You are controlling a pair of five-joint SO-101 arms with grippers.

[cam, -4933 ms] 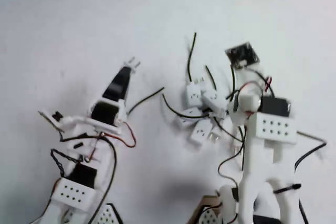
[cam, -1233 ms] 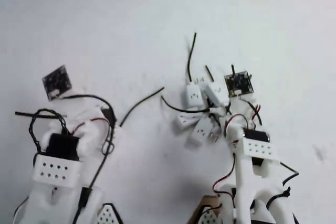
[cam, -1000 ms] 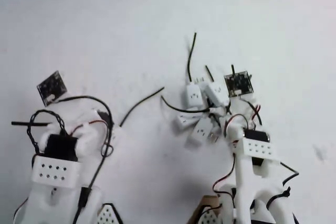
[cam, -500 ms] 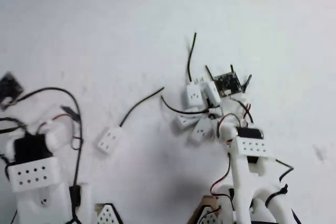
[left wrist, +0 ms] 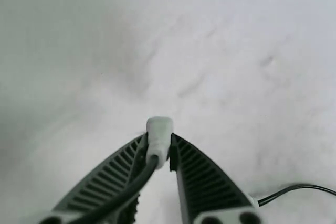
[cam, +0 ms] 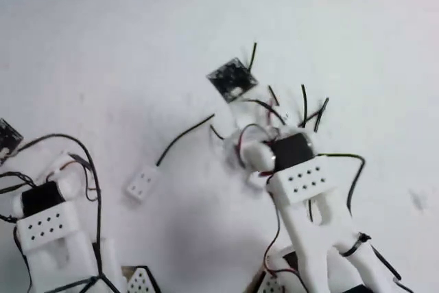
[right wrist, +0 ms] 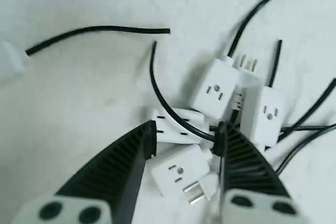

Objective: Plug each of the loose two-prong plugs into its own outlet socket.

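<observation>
Plugs point(right wrist: 218, 90) lie in a tight white heap on the counter point(cam: 103, 46), four by my count, with black cords point(right wrist: 252, 14) crossing over and between them. The jaws on my right point(right wrist: 185, 129) hang open directly over that heap, one finger to either side of a flat-lying piece point(right wrist: 190, 119) whose slotted face has a cord draped across it. Just beside that one, nearer my wrist, another piece point(right wrist: 176, 169) lies with its two metal prongs point(right wrist: 194, 191) sticking out. Seen from above, my right arm point(cam: 302, 180) covers most of the heap, and cord ends poke out past it.

A lone white block point(cam: 142, 183) lies well apart from the heap, between my two arms, its black lead point(cam: 184, 137) trailing back toward the others.

The jaws on my left point(left wrist: 159, 142) are closed on a small white plug point(left wrist: 159, 127), its dark cord point(left wrist: 128, 184) running back between the fingers, with bare counter beyond it. My left arm point(cam: 44, 221) sits at the near left corner, well apart from the heap.
</observation>
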